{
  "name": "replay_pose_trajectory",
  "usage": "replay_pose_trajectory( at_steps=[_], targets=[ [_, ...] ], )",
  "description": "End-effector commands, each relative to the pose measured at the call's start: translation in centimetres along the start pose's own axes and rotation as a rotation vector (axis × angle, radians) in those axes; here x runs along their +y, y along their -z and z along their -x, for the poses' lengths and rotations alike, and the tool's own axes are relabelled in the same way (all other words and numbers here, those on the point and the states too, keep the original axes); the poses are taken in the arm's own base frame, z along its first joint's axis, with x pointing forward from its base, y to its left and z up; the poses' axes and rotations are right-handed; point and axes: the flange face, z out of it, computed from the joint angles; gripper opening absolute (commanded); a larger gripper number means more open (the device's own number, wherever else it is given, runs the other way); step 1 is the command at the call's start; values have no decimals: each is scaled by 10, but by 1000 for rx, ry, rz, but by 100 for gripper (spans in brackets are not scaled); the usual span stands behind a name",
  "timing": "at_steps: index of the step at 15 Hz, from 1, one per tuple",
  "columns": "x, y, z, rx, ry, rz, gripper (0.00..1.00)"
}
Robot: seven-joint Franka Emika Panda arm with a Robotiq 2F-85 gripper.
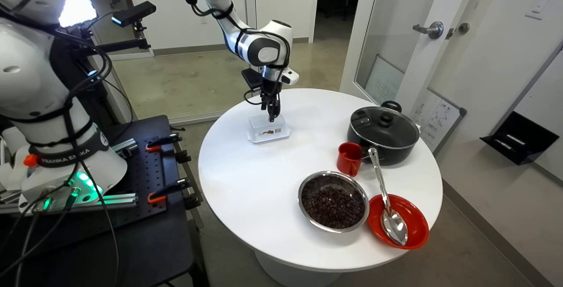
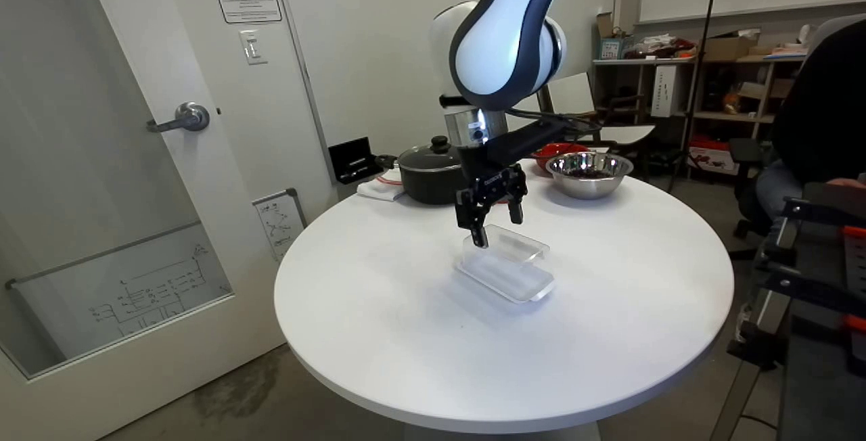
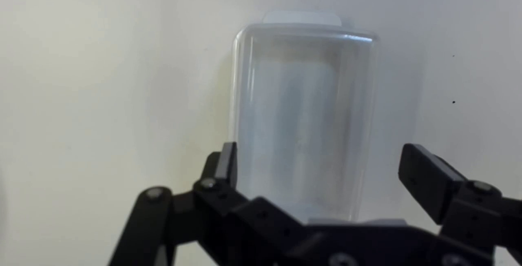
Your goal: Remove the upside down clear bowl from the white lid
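The clear bowl (image 1: pixel 264 125) is see-through, rectangular and upside down. It sits on the white lid (image 1: pixel 284 135) on the round table, and both also show in an exterior view, bowl (image 2: pixel 521 249) and lid (image 2: pixel 506 280). In the wrist view the bowl (image 3: pixel 301 107) runs lengthwise between the fingers, and the lid's tab (image 3: pixel 301 17) sticks out beyond its far end. My gripper (image 2: pixel 498 231) is open and empty, over the bowl. In the wrist view (image 3: pixel 318 154) the left finger is close to the bowl's left side; the right finger stands apart from it. Whether a finger touches cannot be told.
On the same table (image 1: pixel 246 190) stand a black pot (image 1: pixel 382 133) with a glass lid, a red mug (image 1: pixel 349 158), a metal bowl (image 1: pixel 333 201) of brown food and a red bowl (image 1: pixel 415 229) with a large spoon (image 1: pixel 393 225). A white cloth (image 2: pixel 381 188) lies by the pot.
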Motion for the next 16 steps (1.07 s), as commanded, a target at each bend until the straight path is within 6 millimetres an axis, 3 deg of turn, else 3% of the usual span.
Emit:
replay_pose_trajectory(
  at_steps=[1,16],
  targets=[
    [-2,-4,-9,-18,11,-11,100],
    [-1,-24,-9,-53,-9,5,100]
  ],
)
